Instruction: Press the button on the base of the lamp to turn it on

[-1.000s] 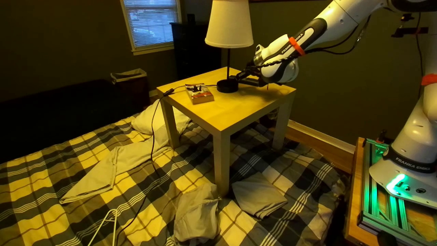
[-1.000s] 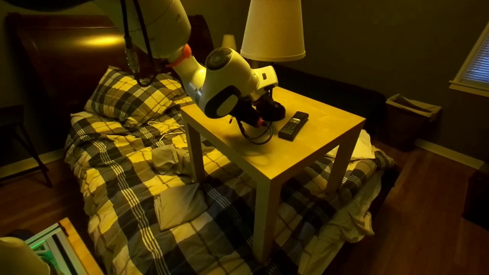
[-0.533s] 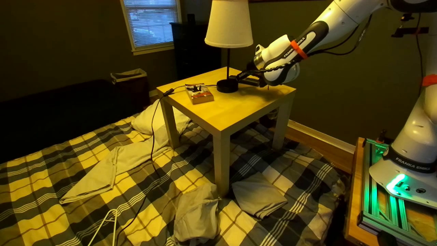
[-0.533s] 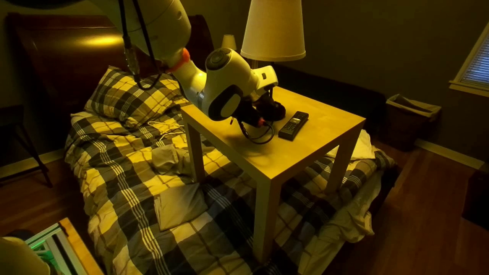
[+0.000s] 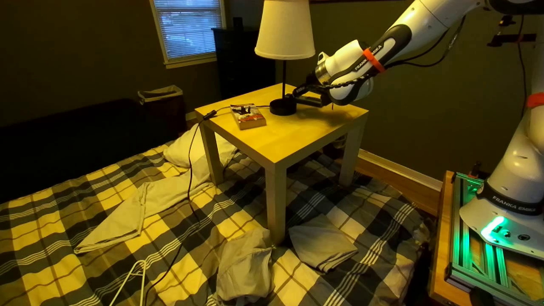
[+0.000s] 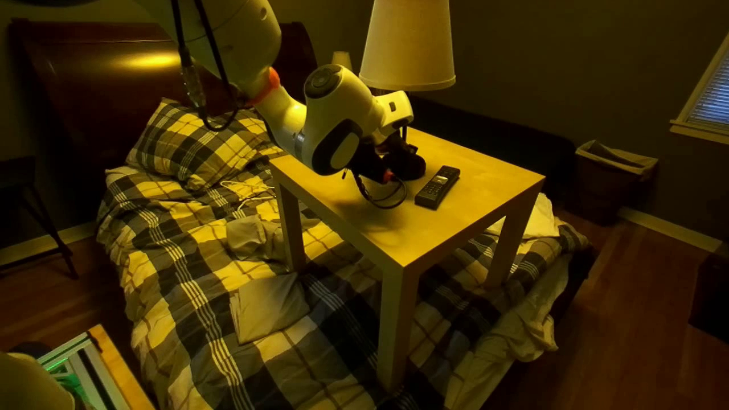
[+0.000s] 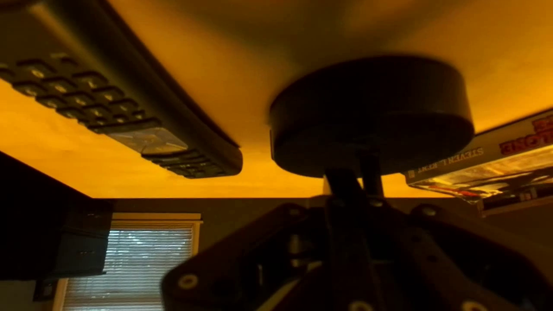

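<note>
Reaching in from the right, a white robot arm (image 5: 348, 63) sits a touch higher than half a second ago, and the thin cable loop (image 6: 385, 207) beneath it, seen in an exterior view, has risen slightly as well. The gripper (image 7: 341, 178) appears to have its jaws clenched together, the tips right at the flat, round, dark base (image 5: 283, 107) of the lamp (image 5: 285, 32), close beside its stem (image 5: 284, 78); whether they touch it, I cannot tell. The lamp itself, upright and cream-shaded, stands toward the far side of a light wooden table (image 5: 289, 140) and has not shifted. On this tabletop, a thick book (image 5: 248, 117) lies flat to the near left of the base, with a dark cord (image 5: 210, 114) running behind it and over the left corner. A black remote control (image 6: 437, 188) lies near the base; in an exterior view it is to the right of the gripper. Book and remote control are where they were. The table stands on a bed (image 5: 51, 221) covered in dark and pale plaid, with a crumpled grey cloth (image 5: 246, 263) and a folded cloth (image 5: 321, 244) by its near leg. Beyond, on the left, are a lined basket (image 5: 163, 114), then a tall dark cabinet (image 5: 244, 59) and, beside it, a blind-covered window (image 5: 190, 27) with bluish light behind.
</note>
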Action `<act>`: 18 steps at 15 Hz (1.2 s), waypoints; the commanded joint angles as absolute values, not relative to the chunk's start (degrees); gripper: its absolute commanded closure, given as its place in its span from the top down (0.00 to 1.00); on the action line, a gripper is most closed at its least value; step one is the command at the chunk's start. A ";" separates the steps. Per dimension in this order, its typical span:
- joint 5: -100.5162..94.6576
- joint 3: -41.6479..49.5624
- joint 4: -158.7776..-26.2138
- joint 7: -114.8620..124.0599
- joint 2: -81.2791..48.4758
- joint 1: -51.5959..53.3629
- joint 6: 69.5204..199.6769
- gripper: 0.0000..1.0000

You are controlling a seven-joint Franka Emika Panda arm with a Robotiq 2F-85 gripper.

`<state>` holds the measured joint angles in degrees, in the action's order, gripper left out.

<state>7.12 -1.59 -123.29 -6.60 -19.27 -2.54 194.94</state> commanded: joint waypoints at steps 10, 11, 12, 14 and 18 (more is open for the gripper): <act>4.49 -0.03 -124.86 -3.29 -13.84 -1.44 182.52 0.00; 4.66 -0.62 -124.91 -3.21 -13.80 -1.67 182.21 0.00; 6.73 -1.48 -124.88 -4.98 -13.78 -1.97 182.11 0.00; 6.99 -2.24 -124.76 -4.99 -14.13 -2.14 182.87 0.00; 7.05 -3.02 -124.62 -4.99 -14.90 -2.23 183.99 0.00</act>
<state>6.42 -2.34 -123.72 -5.40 -15.18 -1.95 183.88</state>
